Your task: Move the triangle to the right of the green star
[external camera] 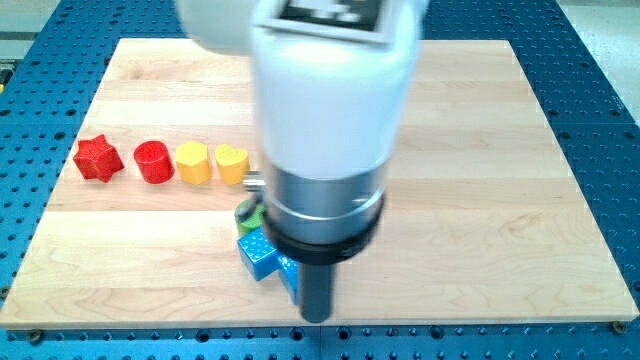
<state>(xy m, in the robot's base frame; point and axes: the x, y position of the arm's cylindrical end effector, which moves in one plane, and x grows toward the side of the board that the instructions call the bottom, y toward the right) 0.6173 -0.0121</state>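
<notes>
My arm's white and dark body (330,120) fills the middle of the view and hides much of the board. The dark rod ends at my tip (316,319), near the board's bottom edge. A blue block (257,254) lies just left of the rod. A second blue piece (289,276) shows as a sliver against the rod's left side; its shape cannot be made out. A green block (251,213), partly hidden by the arm, sits just above the blue block; its star shape cannot be confirmed.
A row at the view's left holds a red star (99,158), a red cylinder (154,162), a yellow block (193,162) and a yellow heart (232,164). The wooden board (500,200) lies on a blue perforated table (610,120).
</notes>
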